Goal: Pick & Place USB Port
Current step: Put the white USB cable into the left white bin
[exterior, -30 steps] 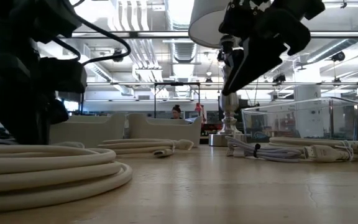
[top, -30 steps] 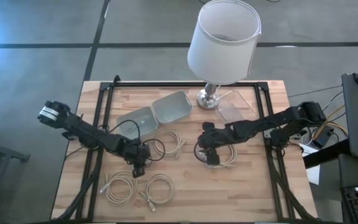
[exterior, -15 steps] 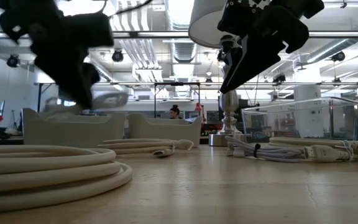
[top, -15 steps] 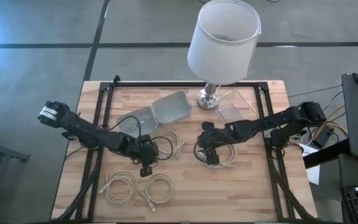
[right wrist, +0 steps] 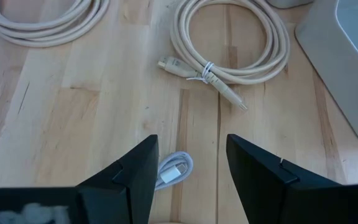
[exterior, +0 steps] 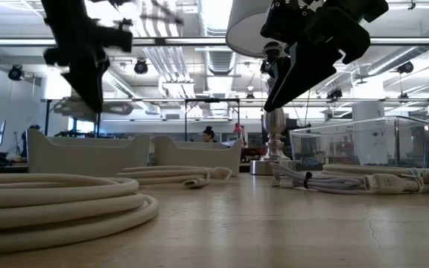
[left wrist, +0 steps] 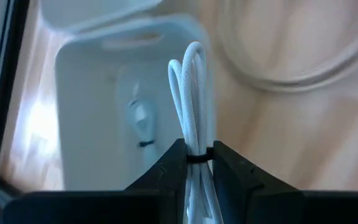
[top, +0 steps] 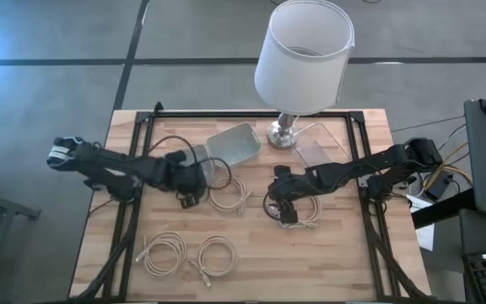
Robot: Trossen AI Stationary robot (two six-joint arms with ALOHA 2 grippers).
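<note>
My left gripper [top: 189, 196] [exterior: 88, 95] hangs high over the left white bin [left wrist: 98, 106] and is shut on a tied bundle of white USB cable [left wrist: 191, 106]. Next to this bin stands a second white bin [top: 234, 143]. My right gripper [top: 286, 213] [right wrist: 190, 163] is open and hovers well above the table's middle right. Between and below its fingers lies the end of a small white cable bundle [right wrist: 174, 169] on the wood. Four cream cable coils [top: 227, 191] [top: 165, 252] [top: 218, 253] lie flat on the table. My left gripper pinches the cable bundle between its two fingers at the black tie [left wrist: 197, 157] that wraps it. The looped end [left wrist: 190, 68] sticks out past the fingertips. The fingers slant down from above. The bundle is lifted clear, above the bin.
A lamp with a white shade [top: 302, 59] stands at the far edge, its metal foot [top: 283, 133] beside a clear plastic box [top: 321, 145]. A black frame [top: 142, 127] runs around the tabletop. The near middle of the table [top: 310, 262] is bare wood.
My left gripper has risen from the table with the white cable bundle, which is now lifted clear. It has swung toward the far edge until it is over the left bin, and has tipped to point more steeply down. My right gripper has kept still.
</note>
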